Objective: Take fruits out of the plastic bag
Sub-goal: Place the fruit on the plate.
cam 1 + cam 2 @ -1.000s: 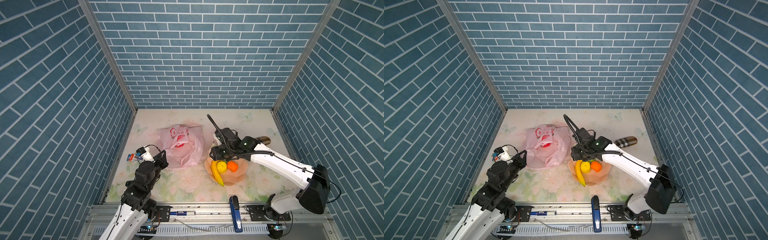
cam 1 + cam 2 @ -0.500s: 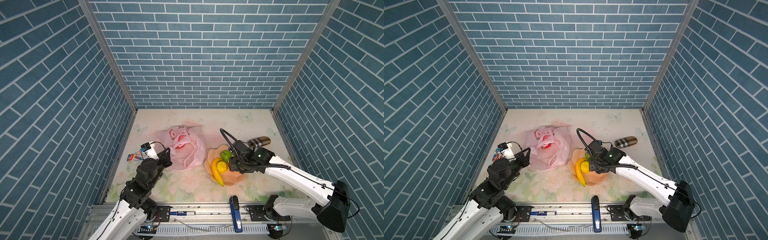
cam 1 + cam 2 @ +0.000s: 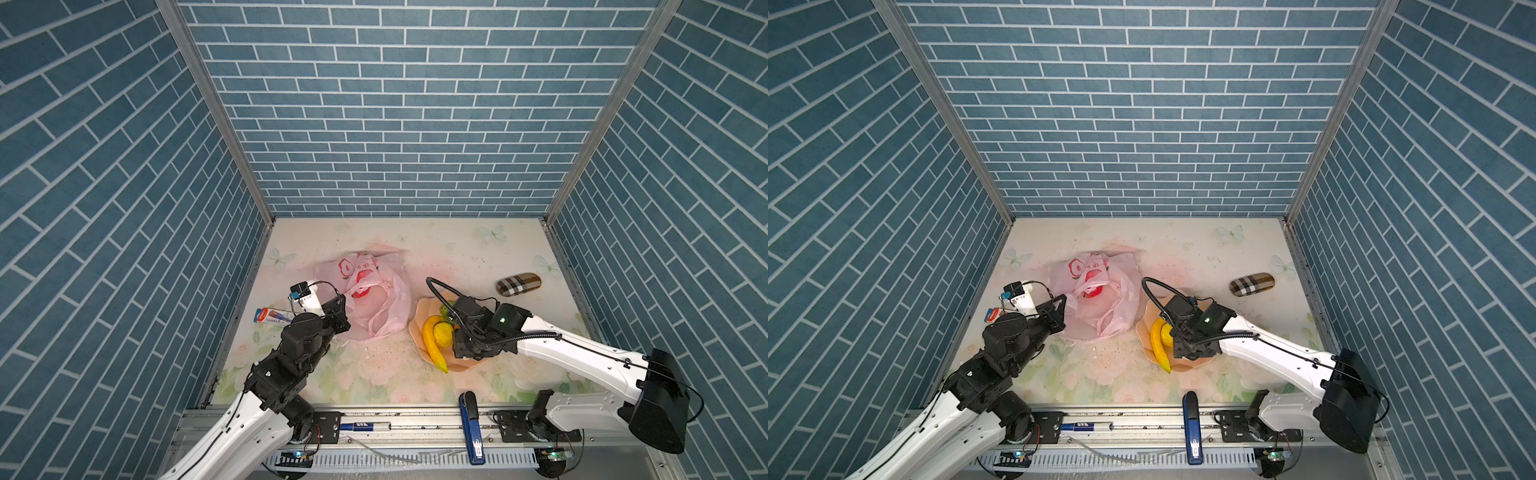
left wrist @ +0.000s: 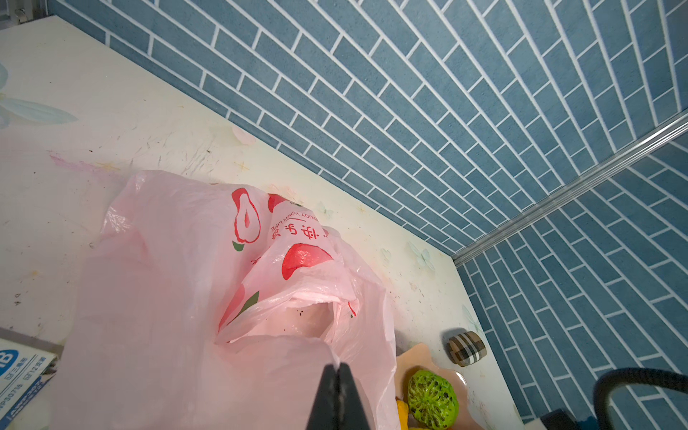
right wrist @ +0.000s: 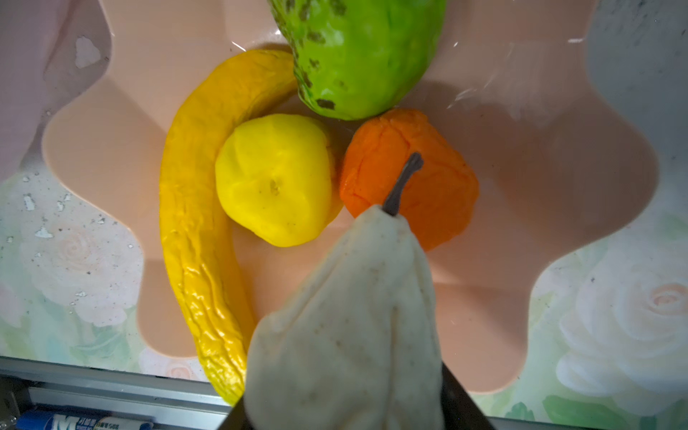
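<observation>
My left arm [image 3: 291, 357] reaches up from the lower left in a top view, left gripper [image 3: 341, 308] pinched shut on the plastic bag [image 4: 167, 279]. My right arm [image 3: 582, 357] comes in from the lower right (wrist tipped downward), right gripper [image 5: 346, 404] clamped on a cream-white fruit [image 5: 353, 298].

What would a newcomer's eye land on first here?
The peach petal-edged bowl, right of centre, holds a yellow banana, yellow lemon, small orange and green bumpy fruit, with the right gripper holding a cream-white pear above them. Left of it lies the crinkly pale-pink plastic bag, its near edge pinched by the shut left gripper.
</observation>
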Robot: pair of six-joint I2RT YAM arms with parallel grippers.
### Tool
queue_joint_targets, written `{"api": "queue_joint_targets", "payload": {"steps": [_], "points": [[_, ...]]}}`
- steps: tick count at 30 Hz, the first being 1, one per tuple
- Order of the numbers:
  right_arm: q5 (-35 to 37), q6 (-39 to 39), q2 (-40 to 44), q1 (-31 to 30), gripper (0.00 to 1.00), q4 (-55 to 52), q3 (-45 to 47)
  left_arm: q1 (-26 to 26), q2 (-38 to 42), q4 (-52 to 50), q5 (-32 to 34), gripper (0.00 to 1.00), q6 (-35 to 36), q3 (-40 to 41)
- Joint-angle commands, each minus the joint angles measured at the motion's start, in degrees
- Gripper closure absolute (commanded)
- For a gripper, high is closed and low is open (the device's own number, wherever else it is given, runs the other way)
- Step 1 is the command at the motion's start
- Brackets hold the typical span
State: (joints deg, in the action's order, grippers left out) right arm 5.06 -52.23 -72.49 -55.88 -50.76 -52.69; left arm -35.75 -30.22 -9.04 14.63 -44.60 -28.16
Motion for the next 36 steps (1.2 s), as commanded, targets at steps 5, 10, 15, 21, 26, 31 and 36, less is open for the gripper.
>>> {"api": "queue_joint_targets", "payload": {"steps": [5,10,15,21,26,31,36], "points": [[-0.61,-3.39,-2.19,-0.09,0.62,3.37,2.5,-0.8,0.16,0.7,1.58,1.0,1.32,-1.1],[-0.39,-3.41,-4.02,0.05,0.58,4.35,2.76,-0.89,0.47,0.56,2.09,1.0,1.13,-0.75],[-0.93,-3.75,-5.12,0.06,0.54,5.41,3.54,-0.92,0.93,0.25,2.42,1.0,1.1,-0.69],[-0.75,-4.41,-4.85,0.06,0.46,5.28,4.3,-0.91,1.39,0.2,2.68,1.0,1.16,-0.4],[-0.62,-4.65,-4.82,0.07,0.39,4.77,4.35,-0.93,1.21,0.44,2.78,1.0,1.09,-0.31],[0.16,-4.55,-4.61,0.07,0.36,3.04,3.32,-0.94,1.2,0.61,2.81,1.0,1.15,0.03],[1.48,-4.73,-2.67,0.0,0.33,0.63,2.07,-0.97,1.43,0.62,3.02,1.0,1.13,0.08]]}}
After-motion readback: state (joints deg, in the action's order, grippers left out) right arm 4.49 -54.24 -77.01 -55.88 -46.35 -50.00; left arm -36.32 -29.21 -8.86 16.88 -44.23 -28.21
